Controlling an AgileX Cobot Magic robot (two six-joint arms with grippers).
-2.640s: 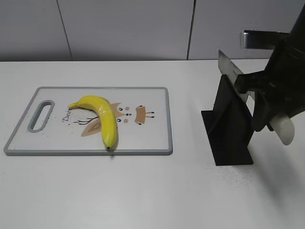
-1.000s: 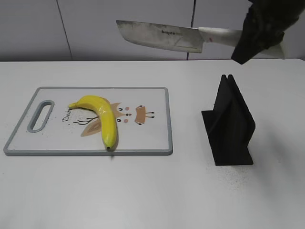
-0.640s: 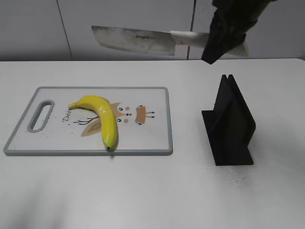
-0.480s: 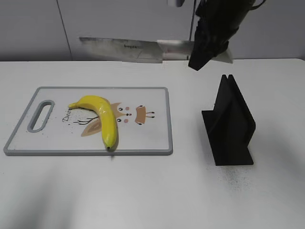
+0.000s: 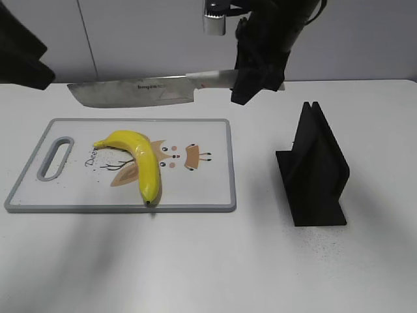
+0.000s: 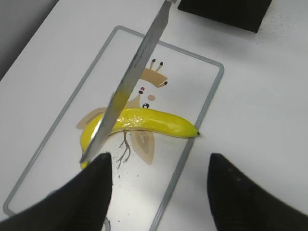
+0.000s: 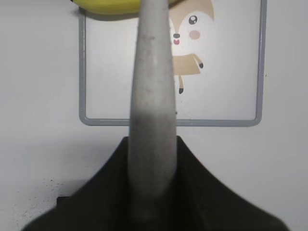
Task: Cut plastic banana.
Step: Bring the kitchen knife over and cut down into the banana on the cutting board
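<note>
1. Plain grey wall panels stand behind a matte white tabletop (image 5: 215,261) that carries a cutting board, a toy banana and a black knife stand.

2. The plastic banana (image 5: 138,158) lies on the cutting board (image 5: 208,189), near the board's middle. It is glossy, bright yellow and curved, with its dark tip near the front rim.

3. The cutting board is flat, white and rectangular, with a grey rim, a slot handle at its left end and a printed cartoon deer.

4. The right end effector (image 5: 255,78) is clamped on the handle of a cleaver (image 5: 133,92). It holds the broad, dull steel blade level in the air, above the far edge of the board and clear of the banana.

5. The left end effector (image 6: 156,192) hovers above the board with its dark fingers (image 6: 86,197) spread wide and nothing between them.

6. Likely risk: the banana's smooth, rounded skin may roll or skid away under the blade, since nothing pins it.

7. Likely risk: the left fingers sit close to the blade's tip, so a descent could strike them.

8. Likely risk: the blade hangs behind the banana, so a straight drop would probably miss it.

9. The knife stand (image 5: 316,176), matte black and wedge-shaped with a slot on top, sits well to the right of the board.
</note>
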